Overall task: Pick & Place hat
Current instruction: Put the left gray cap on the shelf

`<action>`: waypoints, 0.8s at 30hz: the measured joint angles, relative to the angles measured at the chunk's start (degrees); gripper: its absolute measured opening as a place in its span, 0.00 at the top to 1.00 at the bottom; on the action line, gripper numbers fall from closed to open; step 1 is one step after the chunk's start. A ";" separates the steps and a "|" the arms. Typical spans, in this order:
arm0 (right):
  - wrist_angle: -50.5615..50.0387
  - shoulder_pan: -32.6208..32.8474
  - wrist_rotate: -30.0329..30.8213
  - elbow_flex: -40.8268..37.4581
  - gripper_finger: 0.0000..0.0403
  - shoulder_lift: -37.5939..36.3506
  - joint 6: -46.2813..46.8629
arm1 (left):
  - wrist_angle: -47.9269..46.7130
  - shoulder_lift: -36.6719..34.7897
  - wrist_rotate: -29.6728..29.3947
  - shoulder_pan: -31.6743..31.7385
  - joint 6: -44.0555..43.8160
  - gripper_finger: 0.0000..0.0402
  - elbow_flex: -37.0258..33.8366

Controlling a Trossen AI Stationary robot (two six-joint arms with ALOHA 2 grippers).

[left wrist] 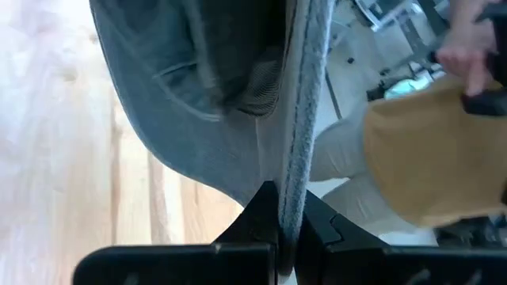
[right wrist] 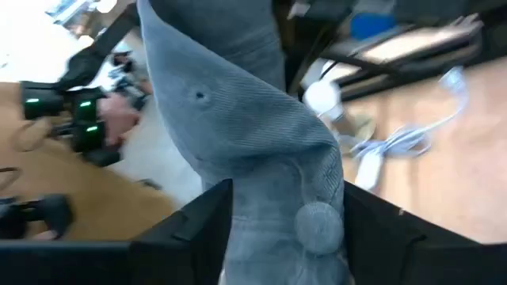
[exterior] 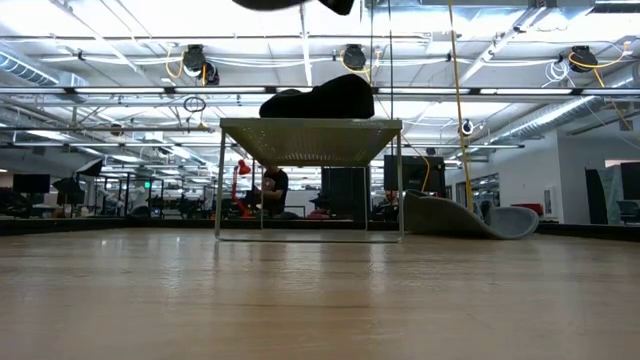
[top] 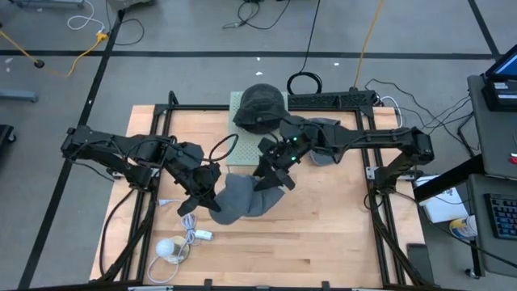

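High view: the table (top: 323, 242) is seen from straight above, with both arms and the surrounding floor included. Low view: the tabletop (exterior: 320, 300) is seen level from its surface, facing a wire stand (exterior: 310, 135) and the room behind. Left wrist view: a grey hat (left wrist: 206, 103) is seen at very close range past the left gripper (left wrist: 279, 226). Right wrist view: the same hat (right wrist: 253, 150) is seen equally near, from the other side. The hat (top: 242, 198) is shared by the high and wrist views; the stand (top: 252, 133) by the high and low views.
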 joint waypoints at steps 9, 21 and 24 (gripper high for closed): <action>0.02 0.38 -8.08 -0.10 0.90 -0.59 6.92 | 0.03 0.00 -0.89 0.56 -0.59 0.98 0.00; 0.42 1.85 -9.26 -0.11 0.99 -7.42 11.73 | 1.30 -0.04 -0.73 1.86 -5.10 0.82 0.04; 0.16 1.94 -9.56 -0.09 0.99 -9.22 14.70 | 0.52 -0.04 -0.72 2.95 -6.18 0.72 0.04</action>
